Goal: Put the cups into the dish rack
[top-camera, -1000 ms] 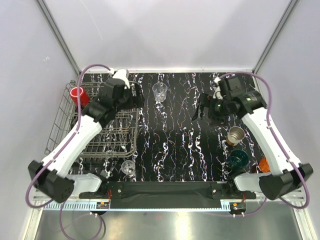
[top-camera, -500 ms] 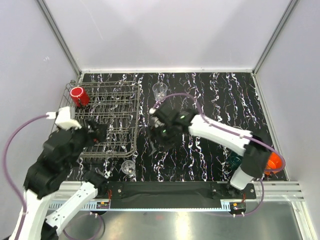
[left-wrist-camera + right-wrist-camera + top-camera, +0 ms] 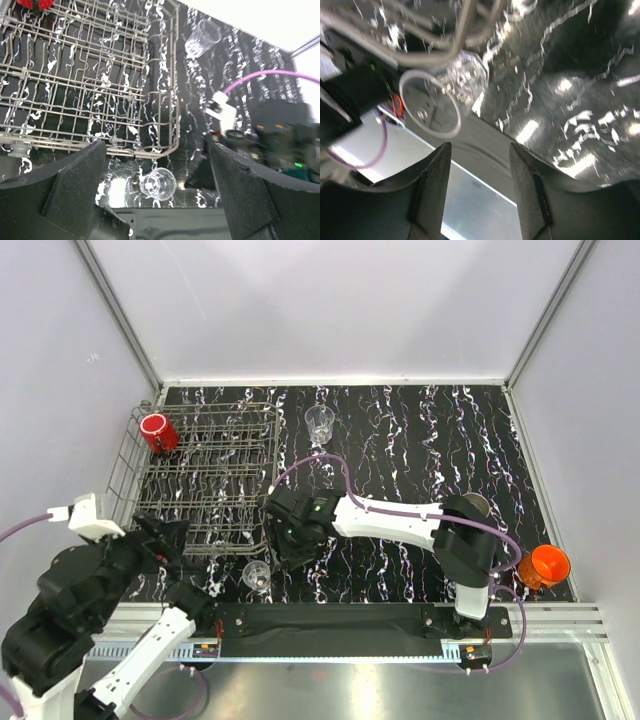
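The dish rack (image 3: 125, 455) is carrying one load so far, the red cup (image 3: 155, 430) in its far left corner, while your right gripper is hovering by its near right corner. The right arm (image 3: 390, 520) is spanning the tabletop on the rack's right side, and its purple cable (image 3: 318, 456) is looping close to the rack's right wall. That loop is risking a snag on the wire if you swing the arm over the rack.

The left gripper (image 3: 155, 147) is hanging above the rack's near edge, fingers spread wide and gripping nothing. The right gripper (image 3: 479, 150) is likewise gaping and empty. Its tips are pointing at the near clear cup (image 3: 445, 95), which is standing just outside the rack's near right corner, apart from both fingers.

The right gripper is crowding one small cup, so if you bring the left in too you are inviting a knock between them or a tipped cup. The cup is sitting close to the corner wire, so a finger is liable to catch there instead of passing the cup's wall. A nudge is likely sending it rolling away from the rack's near side.

The second clear cup (image 3: 320, 423) is waiting just beyond the rack's far right corner, and the orange cup (image 3: 545, 565) is sitting well to the rack's right.
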`<act>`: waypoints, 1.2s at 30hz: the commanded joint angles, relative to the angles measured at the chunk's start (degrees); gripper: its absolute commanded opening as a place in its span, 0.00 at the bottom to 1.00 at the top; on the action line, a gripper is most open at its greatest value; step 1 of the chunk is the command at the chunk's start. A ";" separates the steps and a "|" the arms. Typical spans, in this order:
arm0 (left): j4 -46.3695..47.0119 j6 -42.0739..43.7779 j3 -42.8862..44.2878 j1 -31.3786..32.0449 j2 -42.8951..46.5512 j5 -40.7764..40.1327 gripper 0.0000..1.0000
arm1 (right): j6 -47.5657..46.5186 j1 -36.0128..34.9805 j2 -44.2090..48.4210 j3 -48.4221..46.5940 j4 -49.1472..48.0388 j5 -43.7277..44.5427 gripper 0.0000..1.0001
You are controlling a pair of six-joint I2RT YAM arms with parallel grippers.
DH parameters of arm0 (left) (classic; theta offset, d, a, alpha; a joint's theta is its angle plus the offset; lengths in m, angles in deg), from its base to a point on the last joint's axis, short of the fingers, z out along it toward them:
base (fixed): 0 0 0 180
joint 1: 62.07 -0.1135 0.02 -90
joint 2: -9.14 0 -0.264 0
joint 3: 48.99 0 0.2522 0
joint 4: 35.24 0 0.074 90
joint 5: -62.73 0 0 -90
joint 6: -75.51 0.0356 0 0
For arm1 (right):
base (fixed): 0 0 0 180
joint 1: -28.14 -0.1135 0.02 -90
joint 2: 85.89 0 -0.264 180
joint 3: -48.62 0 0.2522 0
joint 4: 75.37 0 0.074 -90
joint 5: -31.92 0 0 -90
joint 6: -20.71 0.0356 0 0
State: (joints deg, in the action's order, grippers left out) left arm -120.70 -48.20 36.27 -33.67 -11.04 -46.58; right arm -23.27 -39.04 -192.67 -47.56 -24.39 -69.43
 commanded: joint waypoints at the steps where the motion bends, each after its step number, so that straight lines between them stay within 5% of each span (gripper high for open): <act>1: -2.82 -1.61 3.64 -0.10 0.93 1.29 0.91 | 4.34 -0.67 -2.20 -3.19 -3.81 4.06 0.56; 13: -7.93 -3.99 9.79 -0.10 1.03 4.80 0.91 | 10.67 -4.36 -7.29 -3.19 -9.44 7.05 0.47; 16: -7.93 -4.16 10.49 -0.10 0.24 6.56 0.91 | 11.46 -4.72 -9.23 -4.95 -7.86 7.66 0.36; 17: -7.67 -4.25 10.50 -0.02 0.15 7.09 0.90 | 11.90 -4.72 -9.41 -4.78 -6.81 8.01 0.24; 22: -5.91 -2.50 10.85 -0.10 -0.21 13.93 0.90 | 15.68 -5.24 -6.87 -1.09 -5.84 10.20 0.00; 30: 5.09 -11.60 -1.72 -0.19 7.79 33.81 0.96 | 21.38 -6.92 15.33 12.70 -5.48 12.69 0.00; 36: 12.43 -19.27 -1.28 -0.72 8.05 42.76 0.99 | 21.13 -6.83 34.49 20.17 -18.03 7.23 0.00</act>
State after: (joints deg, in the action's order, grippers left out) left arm -117.51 -61.88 34.48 -34.06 -3.76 -12.25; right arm -4.21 -45.68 -168.06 -29.30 -33.05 -60.19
